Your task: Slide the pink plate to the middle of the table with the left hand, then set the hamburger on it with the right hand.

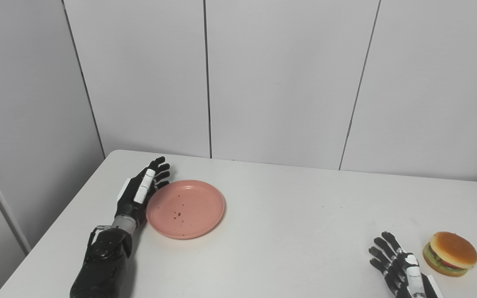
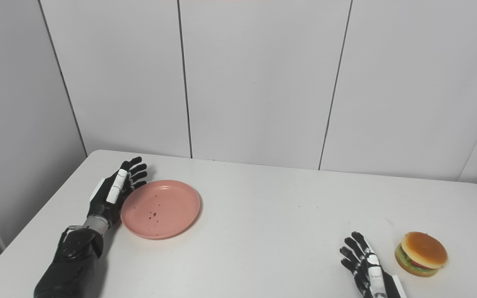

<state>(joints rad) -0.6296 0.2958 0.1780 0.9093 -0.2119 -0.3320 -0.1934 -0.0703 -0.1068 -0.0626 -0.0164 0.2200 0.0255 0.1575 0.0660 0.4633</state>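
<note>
The left hand [image 1: 141,192], fingers spread, is resting against the plate [image 1: 185,209], which is sitting left of the bench's middle. The right hand [image 1: 398,269], fingers spread, is waiting beside the untouched hamburger [image 1: 450,253]; both steps are remaining.

Plain white tabletop [image 1: 288,215] here. A pink plate [image 1: 185,208] with a few dark crumbs sits flat toward the left side, and a hamburger [image 1: 450,253] sits way over near the right front corner.
</note>
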